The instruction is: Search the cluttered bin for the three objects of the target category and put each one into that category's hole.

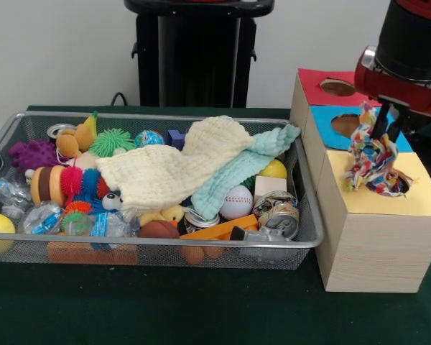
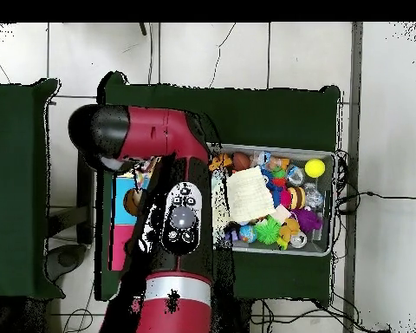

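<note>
Green felt-like tabletop; pincer (image 1: 383, 129) pinches crumpled dotted cloth (image 1: 370, 159) over ragged round hole (image 1: 392, 184).

The bench (image 1: 129, 309), draped in dark green cloth, is carrying two loads. The wire-mesh basket (image 1: 310, 237) is sitting flat on it, taking up most of the left side in the front view, heaped with toys and cloths. Just beside it on the right, three pale wooden boxes are standing in a touching row: yellow-topped box (image 1: 377, 248) nearest the camera, blue-topped box (image 1: 317, 136) behind, red-topped box (image 1: 302, 92) farthest back. From overhead, the arm is probably hiding most of that row.
</note>
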Tool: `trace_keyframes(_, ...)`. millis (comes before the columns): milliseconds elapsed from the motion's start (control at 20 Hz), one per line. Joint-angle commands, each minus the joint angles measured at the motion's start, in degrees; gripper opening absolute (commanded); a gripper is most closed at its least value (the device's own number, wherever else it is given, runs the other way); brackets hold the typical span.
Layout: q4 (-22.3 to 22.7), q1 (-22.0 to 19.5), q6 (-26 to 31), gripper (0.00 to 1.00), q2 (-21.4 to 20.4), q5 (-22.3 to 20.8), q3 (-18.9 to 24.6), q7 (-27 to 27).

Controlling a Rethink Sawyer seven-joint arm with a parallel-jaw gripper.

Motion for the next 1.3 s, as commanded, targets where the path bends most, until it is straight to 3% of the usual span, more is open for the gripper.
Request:
trace_keyframes(50,-4.92,-0.39,4.22,0.00,5.33,2.86,0.88,17.51)
trace_keyframes(350,-5.99,0.41,1.27,0.00,7.85,4.22,1.66,19.28)
trace_keyframes(650,-4.08,-0.31,-2.21,0.00,10.20,3.91,2.06,16.65)
trace_keyframes(950,1.37,-0.69,-2.09,0.00,8.56,5.48,2.46,15.67)
trace_keyframes(1300,11.39,0.41,-0.17,0.00,2.92,7.66,1.89,15.20)
